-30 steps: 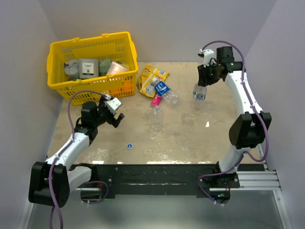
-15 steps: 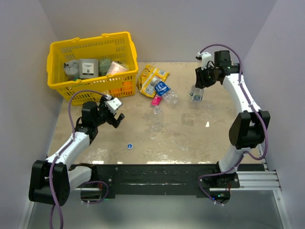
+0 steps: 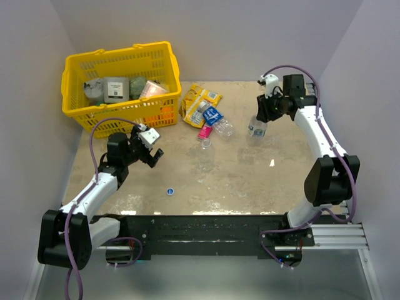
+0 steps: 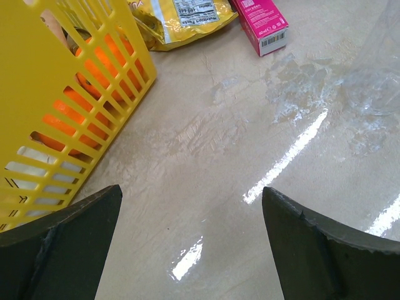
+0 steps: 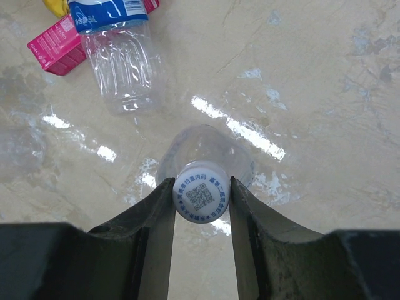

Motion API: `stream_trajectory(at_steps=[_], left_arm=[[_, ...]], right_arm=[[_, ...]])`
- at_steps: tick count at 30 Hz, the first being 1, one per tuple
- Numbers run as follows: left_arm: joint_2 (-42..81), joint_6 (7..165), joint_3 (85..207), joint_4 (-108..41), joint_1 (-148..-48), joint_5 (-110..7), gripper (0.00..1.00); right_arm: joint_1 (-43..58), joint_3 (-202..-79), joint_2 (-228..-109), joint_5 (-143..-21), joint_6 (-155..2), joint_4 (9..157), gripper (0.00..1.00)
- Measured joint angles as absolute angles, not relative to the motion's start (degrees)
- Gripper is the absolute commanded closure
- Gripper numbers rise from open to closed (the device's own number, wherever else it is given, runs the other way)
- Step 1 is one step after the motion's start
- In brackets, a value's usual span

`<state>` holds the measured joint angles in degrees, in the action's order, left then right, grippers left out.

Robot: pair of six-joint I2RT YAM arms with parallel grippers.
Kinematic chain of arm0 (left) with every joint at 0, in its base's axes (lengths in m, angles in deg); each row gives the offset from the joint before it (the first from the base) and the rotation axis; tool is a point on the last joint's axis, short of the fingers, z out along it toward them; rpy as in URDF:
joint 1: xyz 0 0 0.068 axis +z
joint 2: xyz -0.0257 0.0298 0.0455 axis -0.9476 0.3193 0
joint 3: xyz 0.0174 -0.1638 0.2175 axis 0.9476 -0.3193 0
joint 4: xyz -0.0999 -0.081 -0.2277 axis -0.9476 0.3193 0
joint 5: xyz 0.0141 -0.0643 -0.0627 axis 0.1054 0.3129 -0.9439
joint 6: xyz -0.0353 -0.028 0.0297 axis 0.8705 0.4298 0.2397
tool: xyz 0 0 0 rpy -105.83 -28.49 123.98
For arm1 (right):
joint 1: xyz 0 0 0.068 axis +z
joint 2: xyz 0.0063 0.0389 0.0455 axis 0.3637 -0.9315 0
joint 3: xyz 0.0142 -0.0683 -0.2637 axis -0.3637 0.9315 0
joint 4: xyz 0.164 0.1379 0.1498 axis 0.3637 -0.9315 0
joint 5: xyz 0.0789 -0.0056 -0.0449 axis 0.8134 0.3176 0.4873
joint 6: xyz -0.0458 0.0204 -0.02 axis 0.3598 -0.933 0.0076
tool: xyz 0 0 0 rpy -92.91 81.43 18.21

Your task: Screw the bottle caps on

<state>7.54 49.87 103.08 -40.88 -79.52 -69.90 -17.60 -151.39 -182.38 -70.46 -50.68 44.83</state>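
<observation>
My right gripper point(image 5: 201, 199) is shut on the whitish cap point(image 5: 201, 197) of a clear bottle point(image 3: 256, 127), which hangs upright from it at the back right. The cap bears a printed code. A dark-blue-labelled bottle point(image 3: 217, 120) lies by the packets, and shows in the right wrist view point(image 5: 122, 59). A third clear bottle point(image 3: 204, 153) lies mid-table. A blue cap point(image 3: 169, 191) lies loose near the front. My left gripper point(image 3: 150, 150) is open and empty over bare table beside the basket.
A yellow basket point(image 3: 75, 103) with several items stands at the back left, and its wall shows in the left wrist view point(image 4: 69, 94). Yellow snack packets point(image 3: 199, 100) and a pink box point(image 3: 204, 132) lie by the bottles.
My right gripper has carried the capped bottle a little forward and to the left. The left arm has not moved.
</observation>
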Motion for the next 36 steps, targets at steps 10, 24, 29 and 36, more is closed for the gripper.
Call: stream_trajectory(at_steps=[10, 24, 29, 36], left_arm=[[7.5, 49.9, 103.2, -40.8, -79.5, -70.4, 0.00], [7.5, 52.4, 104.2, -40.3, -79.5, -70.5, 0.00], [7.5, 57.1, 104.5, -41.2, -79.5, -71.1, 0.00], [6.6, 59.6, 105.4, -39.6, -79.5, -71.2, 0.01]], right_arm=[[-17.6, -151.3, -182.4, -70.5, -50.7, 45.5, 0.39], [-16.6, -162.0, -180.2, -65.9, -52.5, 45.6, 0.14], [-4.7, -159.8, -173.0, -61.4, -49.6, 47.0, 0.13], [11.6, -150.0, -172.6, -56.9, -45.4, 48.2, 0.13]])
